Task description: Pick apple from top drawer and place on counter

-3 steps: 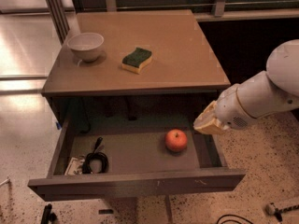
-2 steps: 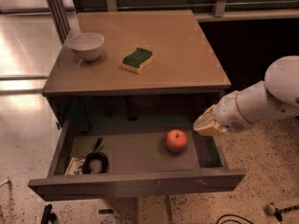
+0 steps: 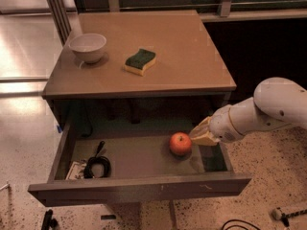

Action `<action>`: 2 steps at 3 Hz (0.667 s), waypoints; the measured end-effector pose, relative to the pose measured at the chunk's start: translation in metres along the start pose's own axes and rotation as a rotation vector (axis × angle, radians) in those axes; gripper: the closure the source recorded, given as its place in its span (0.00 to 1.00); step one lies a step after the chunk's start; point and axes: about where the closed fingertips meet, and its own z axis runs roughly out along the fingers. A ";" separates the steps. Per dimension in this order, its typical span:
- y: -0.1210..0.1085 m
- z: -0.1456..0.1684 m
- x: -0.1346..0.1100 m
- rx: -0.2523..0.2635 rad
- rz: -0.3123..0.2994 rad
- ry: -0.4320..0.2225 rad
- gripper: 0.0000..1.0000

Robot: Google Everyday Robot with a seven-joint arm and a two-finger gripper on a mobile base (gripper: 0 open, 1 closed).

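Observation:
The red-orange apple [image 3: 180, 143] lies in the open top drawer [image 3: 139, 190], on the right half of its grey-green floor. My gripper [image 3: 202, 133], with cream-coloured fingers on a white arm, reaches in from the right and sits just right of the apple, over the drawer's right side, close to it or touching it. The tan counter [image 3: 187, 47] is the tabletop above the drawer.
A white bowl [image 3: 88, 47] stands at the counter's back left and a green-and-yellow sponge [image 3: 140, 61] lies near its middle. A black cable bundle [image 3: 97, 166] and some papers lie at the drawer's left. Cables lie on the speckled floor at the lower right.
My arm has lowered and the gripper has moved a little left, closing the gap to the apple. The apple, bowl and sponge have not moved.

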 end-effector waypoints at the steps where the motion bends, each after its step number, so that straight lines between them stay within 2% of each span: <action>1: 0.001 0.021 0.006 -0.031 -0.004 0.005 0.59; 2: 0.002 0.035 0.010 -0.058 -0.009 0.013 0.36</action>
